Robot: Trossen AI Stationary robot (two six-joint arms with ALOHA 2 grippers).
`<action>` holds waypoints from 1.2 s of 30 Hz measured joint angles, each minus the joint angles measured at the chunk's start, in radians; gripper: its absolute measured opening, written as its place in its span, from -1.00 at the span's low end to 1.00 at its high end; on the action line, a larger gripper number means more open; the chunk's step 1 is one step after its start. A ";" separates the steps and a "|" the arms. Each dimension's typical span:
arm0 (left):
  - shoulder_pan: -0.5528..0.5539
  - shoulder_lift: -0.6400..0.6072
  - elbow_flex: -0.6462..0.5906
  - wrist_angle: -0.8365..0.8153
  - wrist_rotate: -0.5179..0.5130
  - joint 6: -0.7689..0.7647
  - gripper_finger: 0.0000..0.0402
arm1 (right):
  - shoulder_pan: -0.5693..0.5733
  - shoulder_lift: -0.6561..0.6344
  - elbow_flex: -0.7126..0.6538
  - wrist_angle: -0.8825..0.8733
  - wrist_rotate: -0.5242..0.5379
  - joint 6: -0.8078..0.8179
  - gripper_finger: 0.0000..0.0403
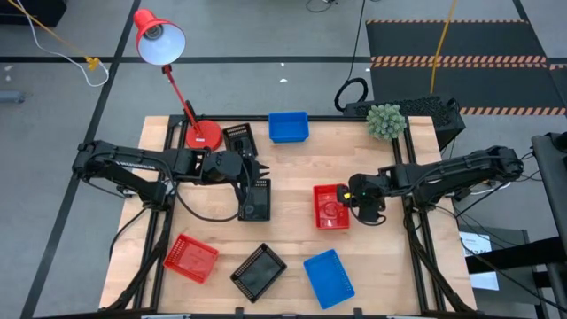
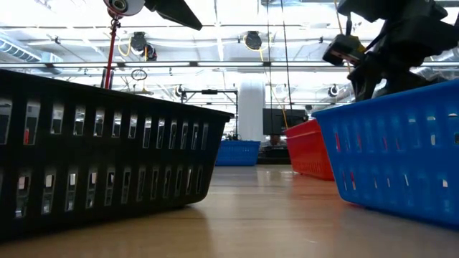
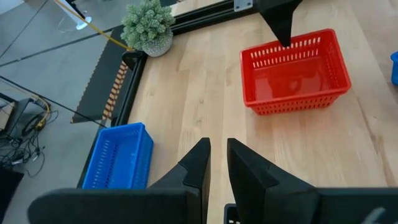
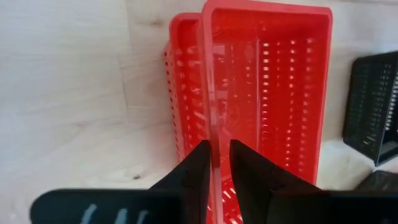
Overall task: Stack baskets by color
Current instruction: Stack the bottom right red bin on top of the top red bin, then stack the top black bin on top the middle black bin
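Two red baskets sit one in the other right of the table's middle point(image 1: 330, 206). In the right wrist view the upper one point(image 4: 267, 87) lies slightly askew in the lower one point(image 4: 180, 81). My right gripper point(image 4: 217, 144) points down at them, its fingers narrowly open on either side of the upper basket's right-hand long wall. My left gripper point(image 1: 257, 173) hangs raised over a black basket point(image 1: 255, 199), fingers narrowly open point(image 3: 217, 144) with nothing between them. A third red basket point(image 1: 190, 259) lies near left. My right gripper straddles the rim of the upper red basket's long wall point(image 4: 210, 93), one finger inside the basket and one outside, coming slanting from above. A sliver of gap shows beside the rim; I cannot tell whether either finger touches it. The basket rests in the lower one.
Blue baskets lie at the far middle point(image 1: 288, 127) and near right point(image 1: 328, 277). Black baskets lie at far left point(image 1: 239, 137) and near middle point(image 1: 259, 270). A red lamp's base point(image 1: 203, 135) and a small plant point(image 1: 384, 120) stand along the far edge.
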State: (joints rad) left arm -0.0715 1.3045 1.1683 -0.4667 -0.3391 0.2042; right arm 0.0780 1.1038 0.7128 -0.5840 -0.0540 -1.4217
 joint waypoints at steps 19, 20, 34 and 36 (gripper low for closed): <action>0.000 0.000 0.000 0.000 0.000 -0.006 -0.72 | 0.005 -0.090 0.000 -0.003 0.030 0.210 -0.72; 0.000 0.000 0.000 0.000 0.000 -0.006 -0.72 | 0.007 -0.099 0.000 -0.008 0.036 0.210 -0.72; -0.048 -0.038 -0.002 -0.019 -0.001 -0.084 -0.72 | 0.168 -0.241 0.000 0.237 0.293 0.734 -0.72; -0.067 -0.044 -0.002 -0.059 -0.003 -0.113 -0.72 | 0.185 -0.245 0.000 0.294 0.319 0.834 -0.72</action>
State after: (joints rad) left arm -0.1388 1.2604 1.1667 -0.5259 -0.3420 0.0914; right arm 0.2628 0.8589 0.7132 -0.2898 0.2652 -0.5875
